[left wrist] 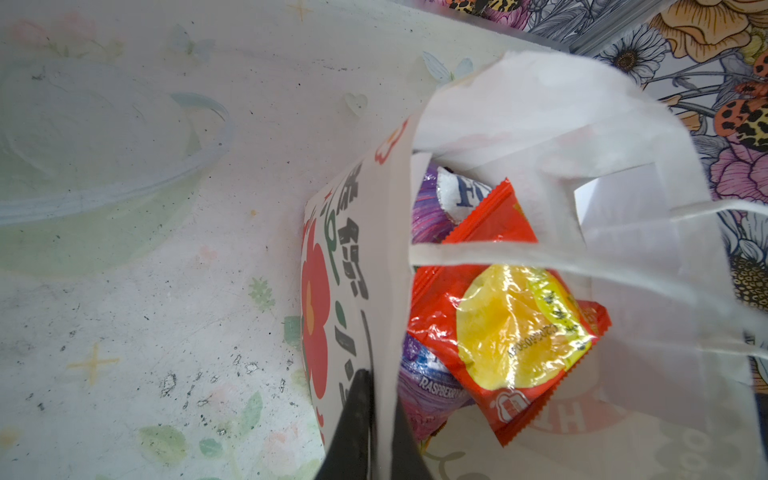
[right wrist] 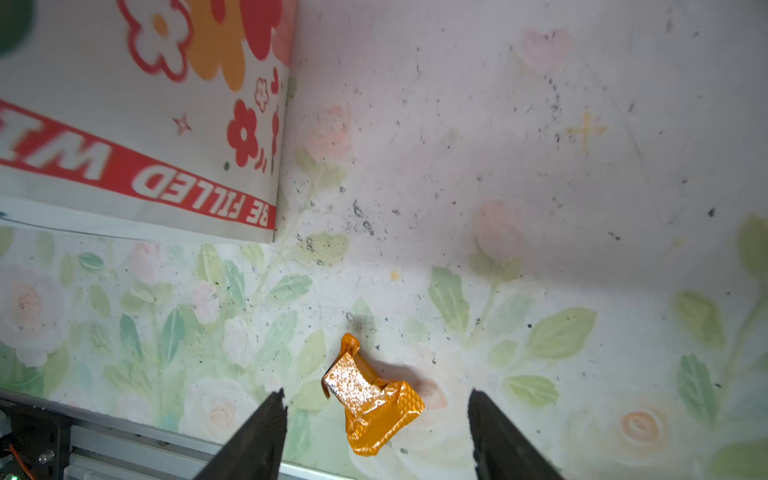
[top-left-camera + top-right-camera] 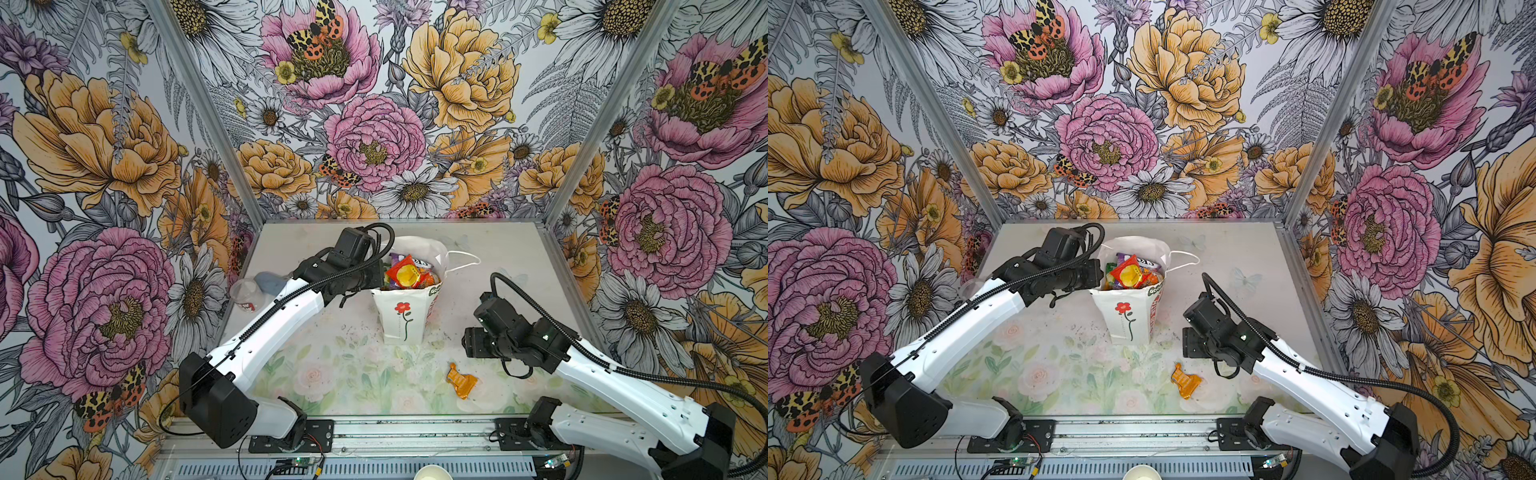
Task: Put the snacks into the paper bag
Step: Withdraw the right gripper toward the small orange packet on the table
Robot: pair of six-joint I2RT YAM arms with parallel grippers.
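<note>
My left gripper [image 1: 379, 390] is pressed shut on the top edge of the paper bag [image 1: 357, 257], with one finger outside the paper and one inside. I hold it that way so the bag does not tip over and its mouth is open for things to drop in. My right gripper [image 2: 377, 392] has its fingers spread wide, with nothing in them. It hangs over the small orange packet [image 2: 370, 411], which shows right between the two fingers. I think it is lined up to come down and pinch it. The packet lies on the table [image 2: 540, 166], near the bag but not touching it, toward the front edge. It is the only one I can see outside the bag. The other snacks are piled up inside the bag. A red and yellow packet [image 1: 507, 328] sits on top, with a purple packet [image 1: 428, 208] under it. The bag looks nearly full, so the last one may just rest on the pile. A clear cup [image 3: 248, 293] lies on its side by my left arm. It is not a snack, so I leave it alone.
</note>
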